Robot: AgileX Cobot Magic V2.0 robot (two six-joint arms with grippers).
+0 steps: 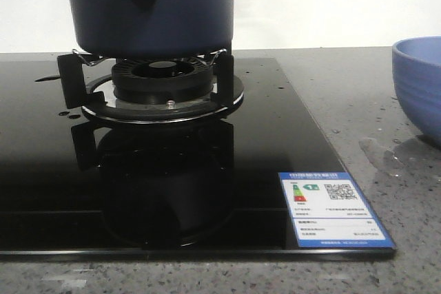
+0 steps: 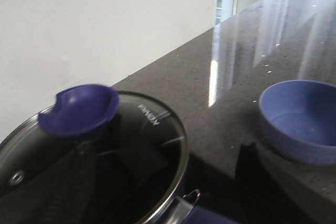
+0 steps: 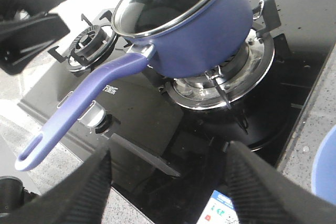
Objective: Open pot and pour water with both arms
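**Caller:** While you hang over the stove, tell me where the pot is.

**Me:** Sitting square on the near burner (image 1: 165, 87) of the black glass hob (image 1: 275, 135). The pot (image 1: 155, 5) rests on the black pan supports, its dark blue wall filling the top of the front view. The glass lid (image 3: 168, 1) is on, steel rim all round, "KONKA" printed across it.

**Caller:** And the handle?

**Me:** The long blue handle (image 3: 79, 108) sticks out from the pot's side, hanging hole at its far end. It points away from the blue bowl.

**Caller:** Your right jaws?

**Me:** My right gripper (image 3: 168, 187) is spread wide, the two ribbed black fingers (image 3: 86, 192) well apart with nothing between them. It hangs above the hob's front edge, near the handle but apart from it.

**Caller:** Left side?

**Me:** My left wrist camera looks down on the lid. The blue lid knob (image 2: 79, 108) sits at its middle, scooped and notched. A dark ribbed finger (image 2: 71, 187) of the left gripper (image 2: 105, 192) shows low in that view against the glass; whether those jaws are spread or pressed together, I cannot tell.

**Caller:** Any water?

**Me:** The water (image 1: 386, 153) shows as a glossy wet patch and a few droplets on the speckled grey tabletop (image 1: 413, 239), just beside the bowl (image 1: 420, 84). More droplets dot the hob's right side.

**Caller:** Anything else?

**Me:** A blue-bordered energy label (image 1: 334, 208) at the hob's near right corner, and a second burner (image 3: 89, 45) beyond the handle.
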